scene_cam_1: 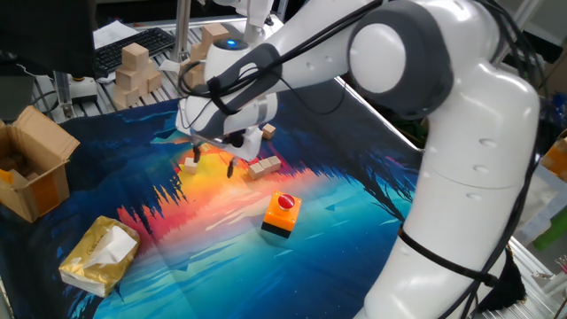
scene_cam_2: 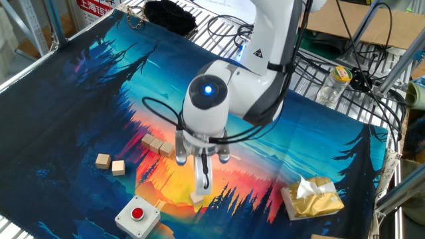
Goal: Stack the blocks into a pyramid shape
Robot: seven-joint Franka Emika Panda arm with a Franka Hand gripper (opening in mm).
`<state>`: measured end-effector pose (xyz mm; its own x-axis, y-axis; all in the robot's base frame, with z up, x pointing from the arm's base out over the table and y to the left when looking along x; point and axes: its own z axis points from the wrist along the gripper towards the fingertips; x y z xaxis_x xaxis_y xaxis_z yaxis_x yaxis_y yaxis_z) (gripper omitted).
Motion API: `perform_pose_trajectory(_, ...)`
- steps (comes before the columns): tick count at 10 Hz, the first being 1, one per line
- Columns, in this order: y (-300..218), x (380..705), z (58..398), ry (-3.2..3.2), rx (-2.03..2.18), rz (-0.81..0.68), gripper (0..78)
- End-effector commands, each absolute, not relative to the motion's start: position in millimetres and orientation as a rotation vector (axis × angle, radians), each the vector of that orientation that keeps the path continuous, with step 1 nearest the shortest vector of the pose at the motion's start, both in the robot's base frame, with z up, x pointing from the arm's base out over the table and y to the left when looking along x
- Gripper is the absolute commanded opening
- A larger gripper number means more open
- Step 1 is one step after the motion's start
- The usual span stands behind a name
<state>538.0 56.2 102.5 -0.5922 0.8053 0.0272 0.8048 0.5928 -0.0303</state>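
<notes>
The lone small light-tan wooden cube (scene_cam_2: 196,198) near the white button box (scene_cam_2: 136,214) is partly covered by the tool (scene_cam_2: 201,187) in the other fixed view; whether it is touched cannot be told. In one fixed view the same cube (scene_cam_1: 190,164) is largely masked by a dark fingertip (scene_cam_1: 195,152). The gap between the fingers is too small to be judged. The open brown cardboard box (scene_cam_1: 31,173) is cut off by the left edge.

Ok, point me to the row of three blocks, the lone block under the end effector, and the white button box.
Row of three blocks (scene_cam_2: 157,146): other fixed view, middle cube.
Lone block (scene_cam_2: 196,198): other fixed view, top face.
White button box (scene_cam_2: 137,216): other fixed view, red button.
</notes>
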Motion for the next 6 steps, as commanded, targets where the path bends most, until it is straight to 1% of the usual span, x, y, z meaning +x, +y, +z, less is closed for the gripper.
perform_pose_trajectory(1, 56.4, 546.3, 101.3, -2.792, -1.362, 0.026, 77.5)
perform_pose_trajectory(6, 56.2, 547.2, 101.6, -2.838, -1.273, 0.057, 77.5)
